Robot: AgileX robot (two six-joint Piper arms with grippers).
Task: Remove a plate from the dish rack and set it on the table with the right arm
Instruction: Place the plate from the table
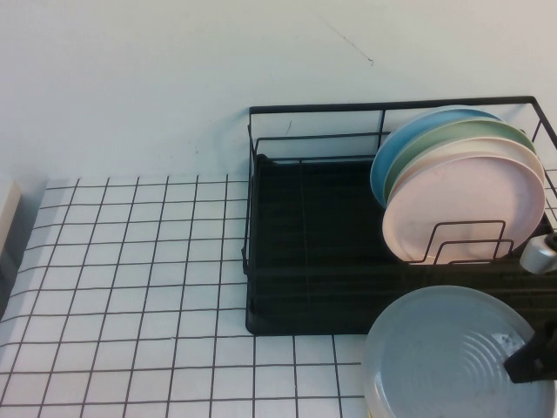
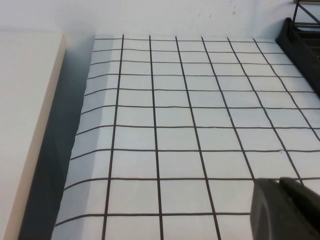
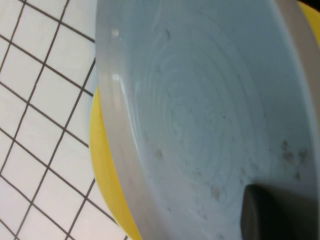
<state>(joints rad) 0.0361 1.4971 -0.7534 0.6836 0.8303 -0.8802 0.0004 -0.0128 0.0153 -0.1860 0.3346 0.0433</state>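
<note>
Right gripper (image 1: 533,361): one, black-tipped with a pale part above it, at the near right edge of the high view; its tip lies over the right rim of the plate. One black finger (image 3: 270,212) shows against the plate's inner face in the right wrist view. Whether the fingers are parted or closed on the rim cannot be told.

Left gripper (image 2: 287,207): one, seen only as a dark rounded tip in the left wrist view, above bare grid squares, well apart from the rack. How far it is open cannot be told.

Plate (image 1: 457,353): one, round, pale blue, raised rim, concentric rings and faint dark specks on its inner face. It sits at the near right, in front of the dish rack, its far edge overlapping the rack's front rail as seen from above. Whether it rests on a surface or hangs clear cannot be told.

Yellow plate (image 3: 106,165): one, showing as a yellow crescent directly beneath the pale blue plate's rim in the right wrist view.

Table (image 1: 148,287): one, white with a thin black square grid.

Dish rack (image 1: 305,252): one, black wire frame on a black tray base, just behind the pale blue plate. Its left part holds nothing.

Racked plates: four, upright and overlapping in the right part, leaning behind the wire loops. Nearest is a pale pink plate (image 1: 470,205), then a cream plate, then a pale green plate (image 1: 461,132), then a blue plate (image 1: 387,161).
</note>
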